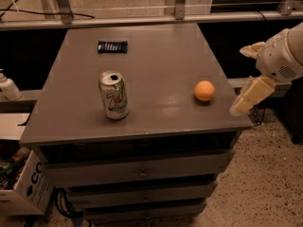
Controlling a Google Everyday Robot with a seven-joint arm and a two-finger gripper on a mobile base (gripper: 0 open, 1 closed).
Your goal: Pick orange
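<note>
The orange (204, 91) is a small round fruit sitting on the right side of the grey cabinet top (156, 65), near the right edge. My gripper (246, 74) is at the far right, just past the cabinet's right edge and a little right of the orange. It is empty, with its cream fingers (249, 95) spread apart. It does not touch the orange.
A white-green soda can (113, 95) stands left of centre on the top. A dark flat packet (112, 46) lies at the back left. Drawers (139, 171) front the cabinet. A cardboard box (21, 188) sits on the floor at left, with a white bottle (7, 85) above it.
</note>
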